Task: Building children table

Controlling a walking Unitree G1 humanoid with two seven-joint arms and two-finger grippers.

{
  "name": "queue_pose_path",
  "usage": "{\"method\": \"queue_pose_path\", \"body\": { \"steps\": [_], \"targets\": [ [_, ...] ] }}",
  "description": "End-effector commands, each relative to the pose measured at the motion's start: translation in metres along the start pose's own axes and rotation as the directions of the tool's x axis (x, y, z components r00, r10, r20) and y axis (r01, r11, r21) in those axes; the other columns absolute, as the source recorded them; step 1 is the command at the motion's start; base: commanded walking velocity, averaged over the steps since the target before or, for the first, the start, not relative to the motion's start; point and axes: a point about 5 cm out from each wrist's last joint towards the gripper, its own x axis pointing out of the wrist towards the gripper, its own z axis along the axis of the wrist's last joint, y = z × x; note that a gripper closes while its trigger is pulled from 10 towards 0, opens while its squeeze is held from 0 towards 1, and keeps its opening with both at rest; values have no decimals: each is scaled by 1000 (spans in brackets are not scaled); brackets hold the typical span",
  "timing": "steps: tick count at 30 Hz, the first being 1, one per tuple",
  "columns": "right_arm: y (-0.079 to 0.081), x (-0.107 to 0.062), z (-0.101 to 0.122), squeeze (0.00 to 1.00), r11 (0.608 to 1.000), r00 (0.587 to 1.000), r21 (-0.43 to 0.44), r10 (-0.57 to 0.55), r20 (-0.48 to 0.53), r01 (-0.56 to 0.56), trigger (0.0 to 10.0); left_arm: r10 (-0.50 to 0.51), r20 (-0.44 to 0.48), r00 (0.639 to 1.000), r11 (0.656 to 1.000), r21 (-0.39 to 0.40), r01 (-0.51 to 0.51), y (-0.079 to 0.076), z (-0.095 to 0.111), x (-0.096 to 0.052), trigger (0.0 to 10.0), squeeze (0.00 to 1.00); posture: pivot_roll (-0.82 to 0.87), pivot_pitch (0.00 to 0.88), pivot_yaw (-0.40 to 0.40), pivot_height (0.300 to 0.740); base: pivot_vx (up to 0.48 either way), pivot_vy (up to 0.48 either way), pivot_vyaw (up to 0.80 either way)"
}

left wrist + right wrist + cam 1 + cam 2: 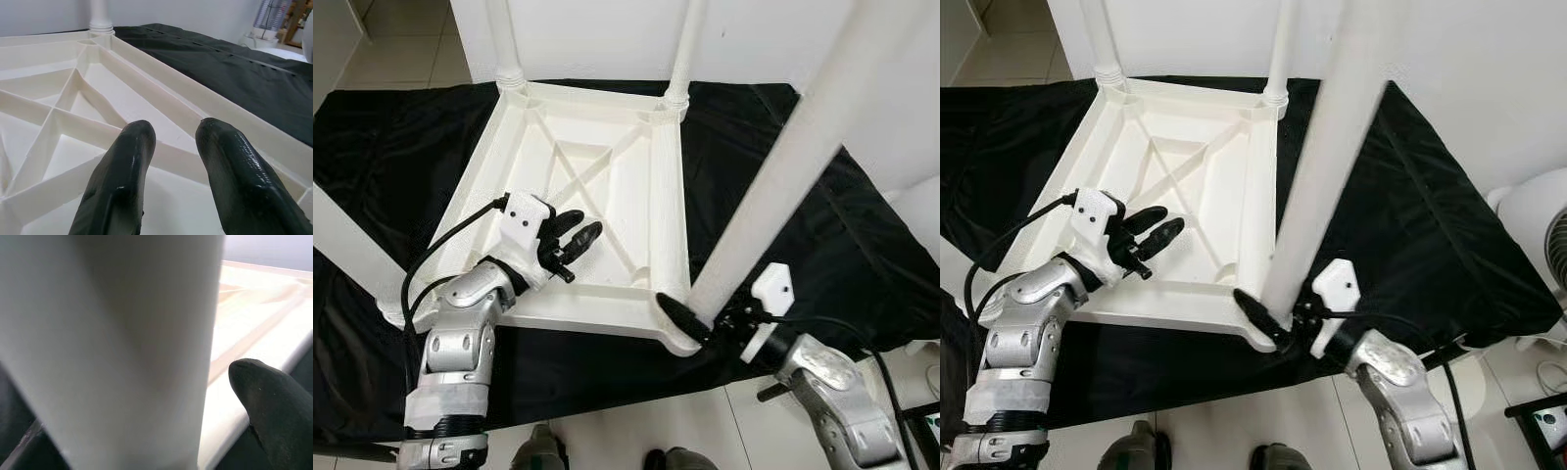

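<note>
A white plastic children's table lies upside down, its ribbed underside [607,166] facing up, on a black cloth [862,255]. Two legs stand in the far corners [504,39] [685,49]. A third leg [783,166] rises at the near right corner. My right gripper [700,323] is open around that leg's base; one finger [274,401] shows beside the leg [122,342], the other is hidden behind it. My left gripper [576,238] hovers open just above the underside near the front rim, holding nothing [176,134].
Another white leg [347,250] slants up at the near left corner. A white fan [1538,225] stands off the cloth to the right. Tiled floor [401,39] lies beyond the cloth at the far left. My feet [543,450] are at the cloth's front edge.
</note>
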Motion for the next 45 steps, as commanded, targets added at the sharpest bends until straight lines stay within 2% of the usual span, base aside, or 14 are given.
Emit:
{"method": "queue_pose_path", "body": {
  "steps": [1,10,12,14,17,23,25,26,28,30,33,37,42,45],
  "targets": [
    [-8,-9,1,0,998,998,-23,-59,2,59,10000,27,9,1000,1000,1,-27,0,0,6,10000,0,1,101,-8,740,0,0,0],
    [-28,-25,-3,0,984,985,-47,-175,-8,174,10000,21,34,999,1000,-11,-20,4,6,21,10000,0,-25,98,46,740,0,0,0],
    [-38,-16,-8,0,986,988,-85,-149,-27,146,10000,0,39,999,1000,-8,1,4,8,27,10000,0,-45,99,80,740,0,0,0],
    [-38,-16,-8,0,986,988,-85,-149,-27,146,10000,0,39,999,1000,-8,1,4,8,27,10000,0,-45,99,80,740,0,0,0],
    [-56,-9,-8,0,989,992,-101,-116,-49,110,10000,-10,44,999,1000,2,10,6,11,31,10000,0,-44,98,85,740,0,0,0],
    [-76,-3,-6,0,988,993,-129,-93,-73,83,10000,-24,49,999,1000,-3,24,5,11,32,10000,0,-36,96,77,740,0,0,0],
    [-81,1,-6,0,988,993,-137,-86,-78,74,10000,-43,51,998,999,-5,44,3,11,32,10000,0,-34,93,74,740,0,0,0],
    [-85,9,-4,0,986,995,-153,-71,-74,59,10000,-79,48,996,997,-8,79,-2,9,31,10000,0,-31,91,70,740,0,0,0],
    [-85,9,-4,0,986,995,-153,-71,-74,59,10000,-79,48,996,997,-8,79,-2,9,31,10000,0,-31,91,70,740,0,0,0],
    [-91,23,0,0,983,997,-178,-49,-61,37,10000,-140,37,989,990,-10,140,-11,6,29,10000,0,-21,83,61,740,0,0,0],
    [-93,34,3,0,982,998,-184,-53,-30,46,10000,-167,29,986,986,-2,167,-18,3,28,10000,0,-12,80,54,740,0,0,0],
    [-91,38,3,0,985,998,-163,-58,-2,57,10000,-169,30,985,986,-2,169,-21,3,28,10000,0,-5,77,47,740,0,0,0],
    [-58,24,4,0,995,997,-91,-38,74,44,10000,-200,26,979,980,1,200,-25,2,23,10000,0,19,75,14,740,0,0,0],
    [-54,22,4,0,996,996,-82,-36,83,43,10000,-204,24,979,979,2,204,-26,1,22,10000,0,18,75,12,740,0,0,0]
  ]
}}
